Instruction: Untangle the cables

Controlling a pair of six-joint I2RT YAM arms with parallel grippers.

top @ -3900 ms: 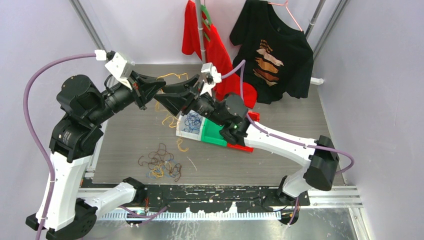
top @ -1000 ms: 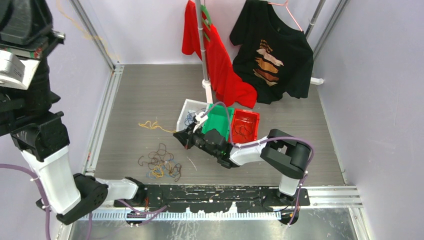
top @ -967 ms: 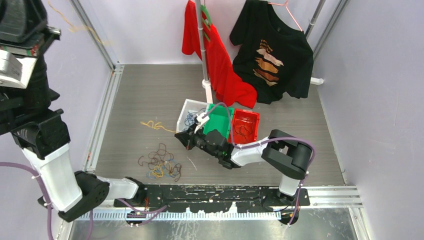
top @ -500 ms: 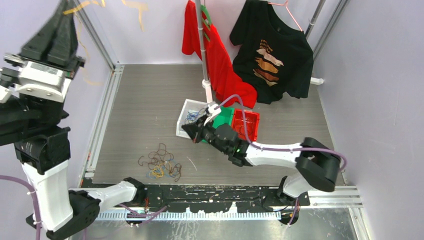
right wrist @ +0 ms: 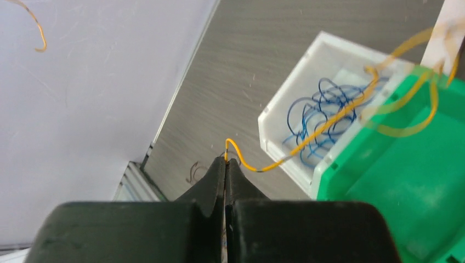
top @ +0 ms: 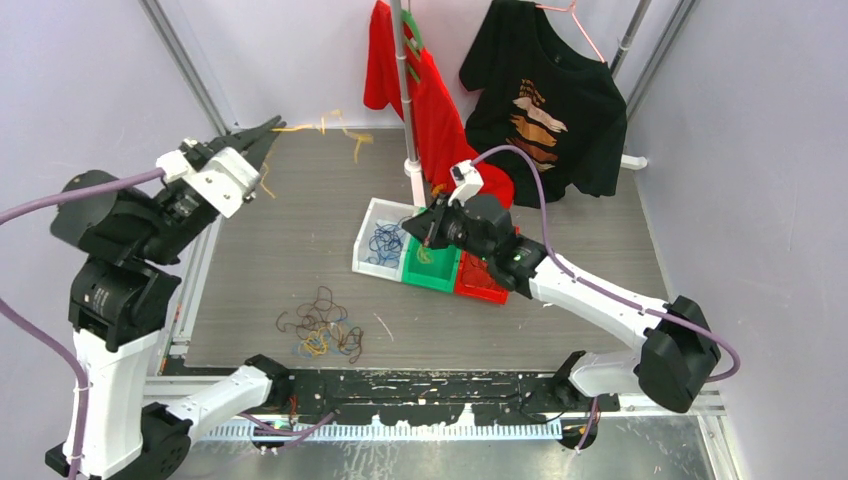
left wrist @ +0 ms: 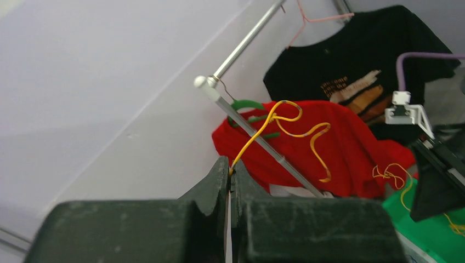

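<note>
Loose cables lie left-front of the bins; shirts behind

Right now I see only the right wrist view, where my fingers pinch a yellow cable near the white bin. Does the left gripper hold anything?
Observer: Yes, the left gripper is shut on its own yellow strand, held up at the far left.
Operator: Do loose cables lie on the table?
Observer: A tangled pile lies near the front edge, apart from the bins.
Operator: Is there a third bin?
Observer: A red bin adjoins the green bin, partly under the right arm.
</note>
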